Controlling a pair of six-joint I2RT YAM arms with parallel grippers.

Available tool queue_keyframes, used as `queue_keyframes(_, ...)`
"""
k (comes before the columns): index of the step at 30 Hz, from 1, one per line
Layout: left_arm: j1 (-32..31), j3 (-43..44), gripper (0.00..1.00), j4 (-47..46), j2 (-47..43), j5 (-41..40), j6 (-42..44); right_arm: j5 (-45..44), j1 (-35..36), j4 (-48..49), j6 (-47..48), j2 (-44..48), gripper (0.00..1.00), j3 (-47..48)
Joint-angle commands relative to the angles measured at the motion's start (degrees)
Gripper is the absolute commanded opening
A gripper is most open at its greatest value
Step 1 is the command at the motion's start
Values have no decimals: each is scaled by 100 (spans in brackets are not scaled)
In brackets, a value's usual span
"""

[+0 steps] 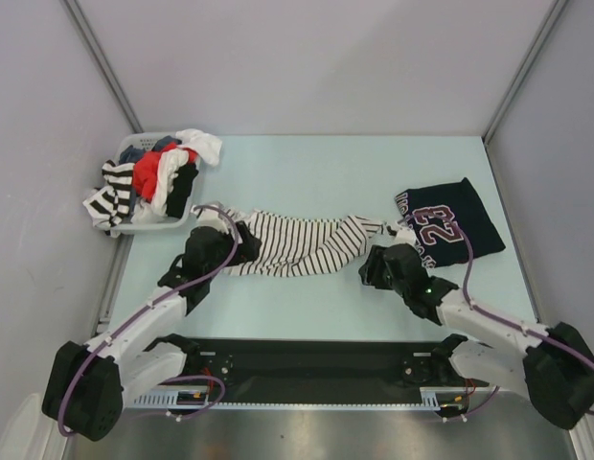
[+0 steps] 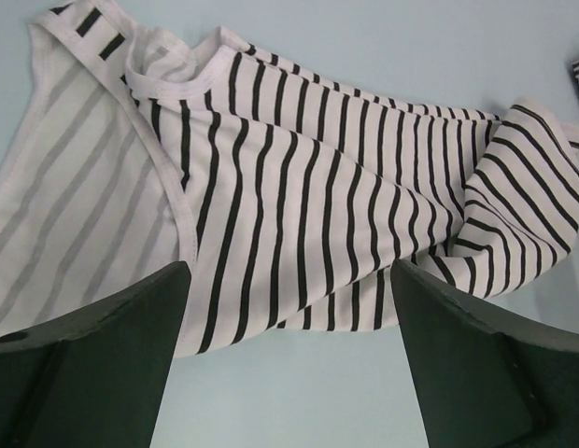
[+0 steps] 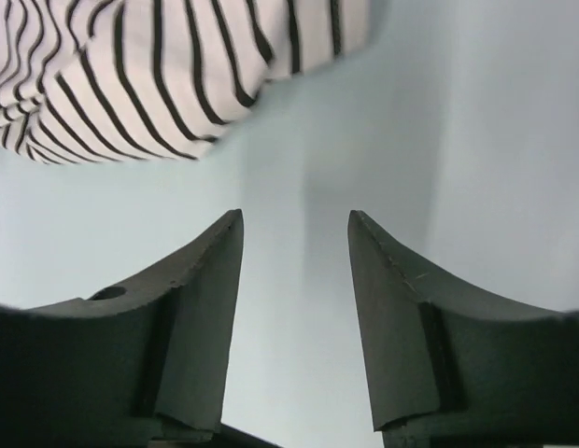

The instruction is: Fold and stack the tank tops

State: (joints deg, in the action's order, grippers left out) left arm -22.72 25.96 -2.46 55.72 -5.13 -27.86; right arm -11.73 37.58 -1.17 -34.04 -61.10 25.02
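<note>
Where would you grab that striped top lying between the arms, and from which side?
Probably the striped tank top is best taken by its banded neckline edge at its left end, from above, with the left gripper that hangs open over it. That thicker band is folded over, giving an edge to pinch; the middle lies flat on the table.

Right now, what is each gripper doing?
Left gripper: open, over the white dark-striped cloth tank top, holding nothing.
Right gripper: open, empty.

striped tank top [image 1: 297, 244] rumpled, centre; navy jersey [image 1: 460, 216] flat, right
</note>
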Motion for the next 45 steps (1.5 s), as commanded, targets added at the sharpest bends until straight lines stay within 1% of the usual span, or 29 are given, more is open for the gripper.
queue_keyframes(1,-153,111,94,-465,140,468,236,-479,82,-120,-271,930,58,-155)
queue_keyframes(2,-215,138,95,-536,245,617,254,-497,74,-164,-183,1012,66,-94)
queue_keyframes(3,-285,199,94,-536,463,653,289,-471,74,-173,-51,1039,67,-6)
queue_keyframes(4,-442,356,95,-510,622,688,377,-436,56,-191,81,987,67,142)
queue_keyframes(5,-539,453,95,-449,763,697,430,-418,30,-382,369,725,66,553)
queue_keyframes(7,-794,664,94,-422,1150,776,561,-348,-5,-812,599,268,65,1091)
queue_keyframes(8,-882,709,94,-457,1264,811,597,-313,-5,-971,792,-231,65,1346)
queue_keyframes(9,-962,761,94,-475,1379,846,641,-313,3,-1103,863,-444,65,1818)
queue_keyframes(12,-1260,999,95,-449,1853,961,825,-173,-5,-1316,1039,-1026,64,2313)
queue_keyframes(18,-1797,1658,97,-255,2741,530,1212,65,-172,-1105,1040,-1141,64,2280)
queue_keyframes(22,-2121,2105,96,-281,3233,539,1396,171,-295,-1061,926,-983,64,2060)
queue_keyframes(24,-2219,2255,93,-247,3583,530,1441,205,-383,-1070,891,-869,64,1929)
queue_keyframes(27,-2333,2545,66,-45,3997,591,1564,346,-611,-1061,891,-535,63,1753)
queue_keyframes(28,-2377,2616,47,-18,4034,635,1607,381,-725,-1087,891,-456,63,1718)
queue_keyframes(29,-2412,2608,39,-35,4025,618,1599,399,-778,-1105,908,-325,63,1656)
queue_keyframes(31,-2552,2425,29,-175,3807,627,1643,495,-901,-1166,943,-218,62,1603)
queue_keyframes(32,-2614,2353,17,-333,3701,644,1652,522,-1006,-1192,961,-131,62,1577)
queue_keyframes(33,-2684,2274,10,-412,3596,662,1678,592,-1051,-1219,970,-95,62,1524)
queue_keyframes(34,-2876,2161,0,-526,3394,645,1791,627,-1103,-1228,987,-51,62,1480)
queue_keyframes(36,-3167,2081,0,-580,3244,181,1976,697,-1227,-1254,1013,37,62,1358)
queue_keyframes(37,-3516,2019,0,-598,3139,-22,2238,759,-1297,-1254,1022,63,62,1322)
queue_keyframes(38,-3720,2010,0,-607,3120,-528,2389,812,-1393,-1263,1040,89,62,1287)
queue_keyframes(39,-3922,2001,0,-607,3120,-760,2547,899,-1446,-1263,1057,133,62,1243)
queue_keyframes(40,-4333,2001,1,-607,3146,-979,2888,935,-1490,-1280,1058,160,62,1190)
queue_keyframes(41,-4529,2027,3,-581,3294,-1234,3065,996,-1543,-1281,1075,160,63,1172)
queue_keyframes(42,-4713,2062,9,-554,3391,-1611,3206,1101,-1657,-1307,1066,177,62,1164)
queue_keyframes(43,-5037,2185,32,-458,3680,-1797,3442,1120,-1693,-1350,1084,195,63,1164)
queue_keyframes(44,-5206,2247,46,-422,3830,-1999,3541,1120,-1719,-1377,1084,221,63,1172)
queue_keyframes(45,-5495,2317,57,-396,3971,-2480,3707,1120,-1763,-1412,1084,230,63,1172)
